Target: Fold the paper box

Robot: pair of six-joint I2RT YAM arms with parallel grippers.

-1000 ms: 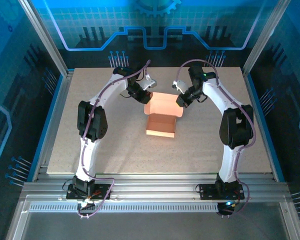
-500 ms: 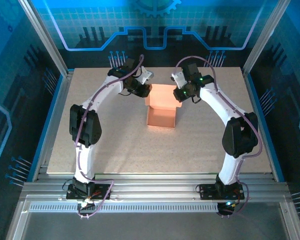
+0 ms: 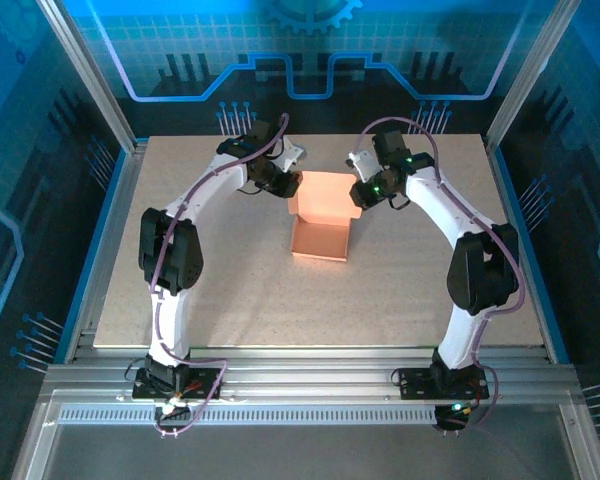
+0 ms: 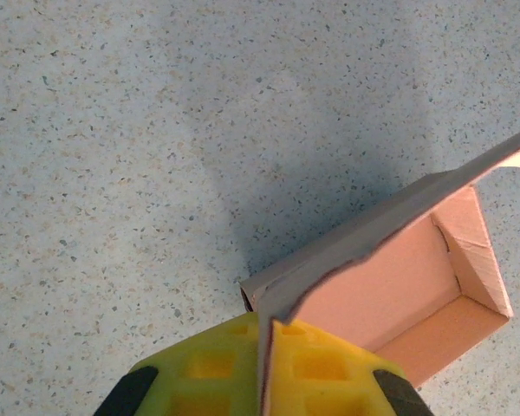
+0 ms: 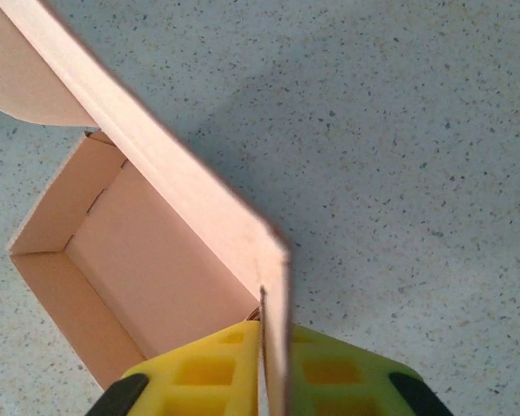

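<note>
1. The salmon-orange thin-cardboard paper box (image 3: 321,225) stands on the speckled grey bench (image 3: 230,290), a little beyond the bench's centre. Its shallow tray (image 3: 320,243) is already formed and opens upward. The broad lid flap (image 3: 325,195) rises from the tray wall that faces the bench's far edge.
2. The box looks very light and only moderately stiff. The panels probably hold flat along their creases, but the sheet would likely bow or kink if squeezed mid-panel or pulled unevenly. The tray could slide on the smooth bench, since nothing weighs it down.
3. The best hold seems to be on the lid's two side edges, close to its free corners. From there both arms can swing the flap about its crease together without twisting it. Pinching near the crease itself would give little leverage and risk a tear.
4. The left pincer (image 3: 292,185) is over the bench just left of its centre line. It is pressed together on the lid's left edge. In the left wrist view the left pincer (image 4: 264,364) has the thin card edge running straight between its yellow pads (image 4: 208,377), with no gap showing.
5. The right pincer (image 3: 358,195) is over the bench just right of that centre line. It pinches the lid's opposite edge. The right wrist view shows the card sheet clamped at the right pincer (image 5: 269,364), with the open tray interior below and to the left.
6. The lid is lifted and not yet brought down over the tray, so closing and tucking it appears to be what remains.
</note>
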